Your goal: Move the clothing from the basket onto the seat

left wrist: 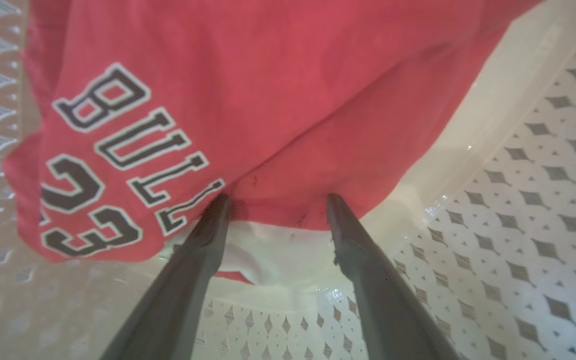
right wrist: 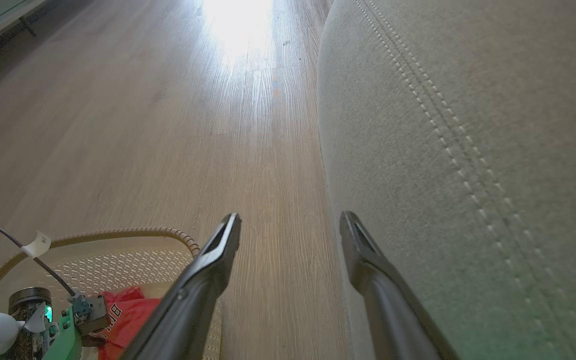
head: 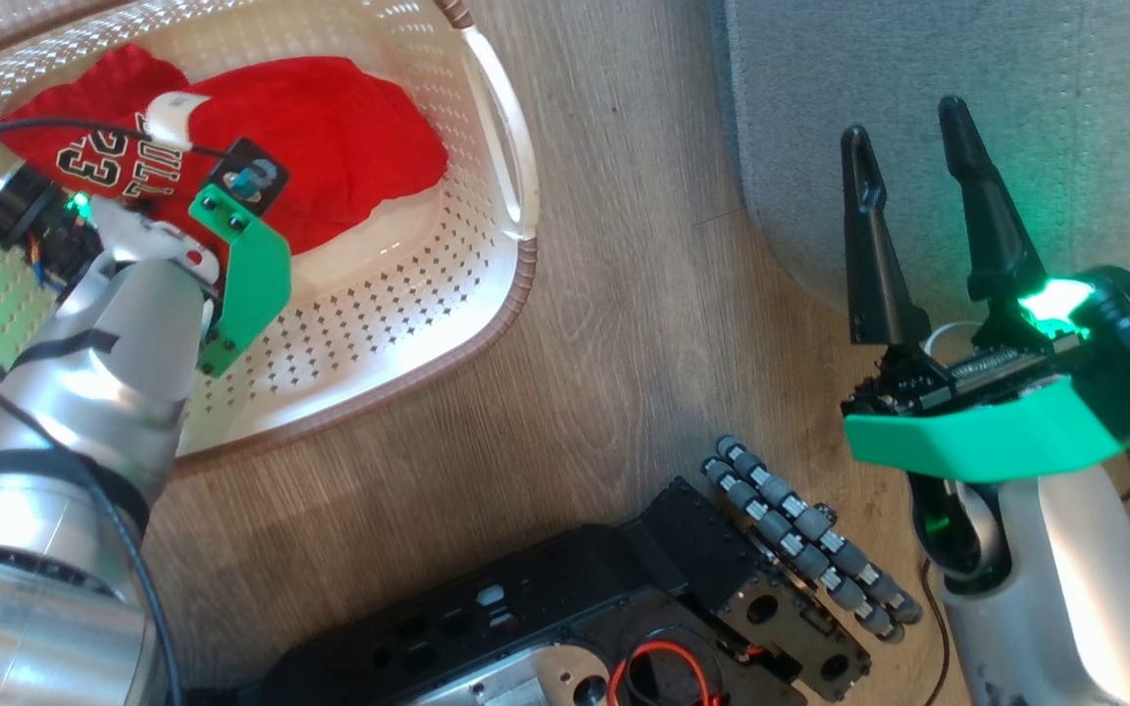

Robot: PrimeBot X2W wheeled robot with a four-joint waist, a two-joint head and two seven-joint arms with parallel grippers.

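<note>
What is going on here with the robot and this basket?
The robot is about to take red clothing out of a cream basket that stands on the wooden floor. Its left gripper is down inside the basket, jaws open, with its tips at the edge of the garment printed with 23; nothing is pinched yet. The right gripper hangs open and empty beside the grey-green seat. The clothing lies in the basket.
</note>
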